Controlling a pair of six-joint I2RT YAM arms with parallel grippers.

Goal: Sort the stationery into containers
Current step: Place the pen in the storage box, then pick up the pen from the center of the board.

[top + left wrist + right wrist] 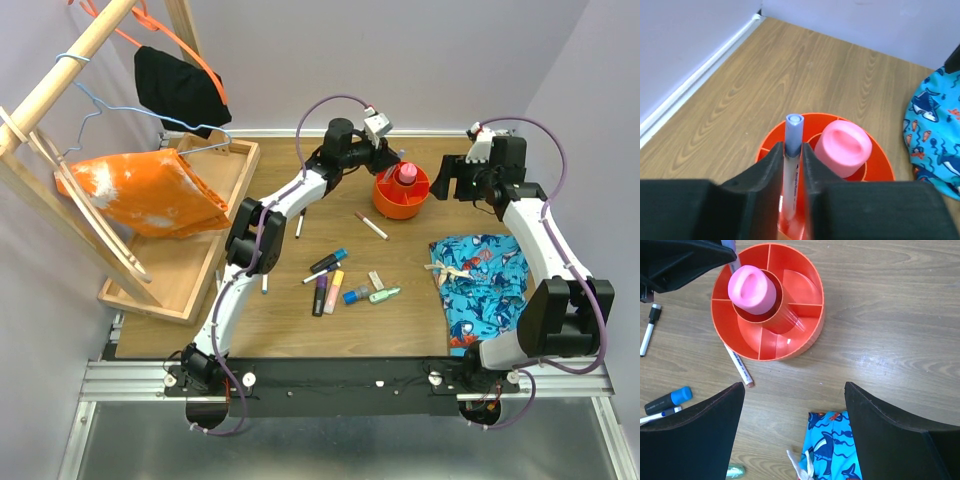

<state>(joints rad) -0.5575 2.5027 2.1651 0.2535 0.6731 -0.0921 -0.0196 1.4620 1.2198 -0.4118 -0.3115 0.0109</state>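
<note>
The round orange-red pot [383, 201] [879, 159] [805, 335] is divided into compartments, with a pink cylinder [406, 174] [845, 146] [751, 289] upright in its middle. My left gripper [392, 160] [791, 150] is over the pot's rim, shut on a white pen with a blue cap [793, 130] whose lower end is inside a compartment. My right gripper [452, 182] [795, 390] hangs open and empty just right of the pot. Loose on the table lie a red-tipped pen [371, 226] [738, 365], a blue marker [329, 261] [669, 399], a purple marker [320, 294] and a green marker [384, 294].
A blue shark-print cloth [485, 285] [832, 450] lies right of the pot. A light-wood tray [235, 200] at the left sits under a wooden rack with an orange cloth [145, 190] and a black cloth [175, 90] on hangers. A black-capped pen [650, 322] lies left of the pot.
</note>
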